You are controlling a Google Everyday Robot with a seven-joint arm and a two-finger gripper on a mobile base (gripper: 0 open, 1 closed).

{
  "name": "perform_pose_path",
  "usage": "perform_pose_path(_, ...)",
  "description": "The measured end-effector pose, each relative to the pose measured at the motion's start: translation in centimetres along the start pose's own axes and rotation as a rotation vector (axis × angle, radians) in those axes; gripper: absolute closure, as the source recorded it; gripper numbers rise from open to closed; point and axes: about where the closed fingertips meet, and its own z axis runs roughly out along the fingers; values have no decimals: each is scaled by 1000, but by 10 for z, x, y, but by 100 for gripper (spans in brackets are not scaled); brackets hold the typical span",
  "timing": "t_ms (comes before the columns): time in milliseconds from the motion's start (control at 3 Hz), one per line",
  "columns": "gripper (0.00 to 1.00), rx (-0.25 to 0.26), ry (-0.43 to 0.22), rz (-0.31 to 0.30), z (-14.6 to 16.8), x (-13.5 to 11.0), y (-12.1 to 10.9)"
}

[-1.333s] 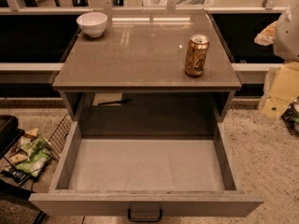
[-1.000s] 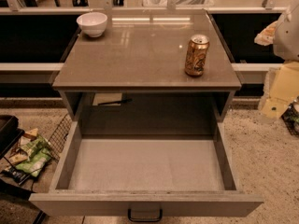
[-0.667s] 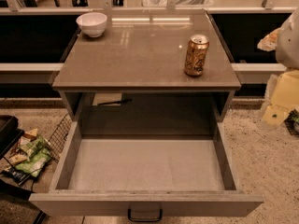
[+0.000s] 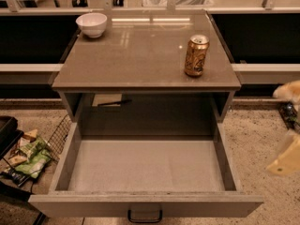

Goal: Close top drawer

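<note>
A white bowl sits at the rear left corner of the grey cabinet top, well apart from a gold drink can standing upright near the right edge. On the speckled floor to the left, a wire basket holds snack packets. The gripper shows at the right edge.

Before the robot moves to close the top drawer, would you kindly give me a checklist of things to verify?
1. top drawer open, ready to push: ok.
2. Drawer floor bare, nothing to jam: ok.
3. handle on front unobstructed: ok.
4. end effector at right edge of view, lined up with drawer front: not ok.
5. can and bowl upright, back from cabinet's front edge: ok.
6. wire basket at left clear of drawer's side: cannot tell.
</note>
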Motion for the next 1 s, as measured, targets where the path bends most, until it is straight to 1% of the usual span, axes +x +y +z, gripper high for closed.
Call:
perform_pose_path(333, 42, 19, 19, 62, 33, 40, 40)
perform_pose_path(667, 65, -81, 97, 115, 99, 91, 93)
perform_pose_path(1000, 88, -192, 158, 140, 160, 142, 154)
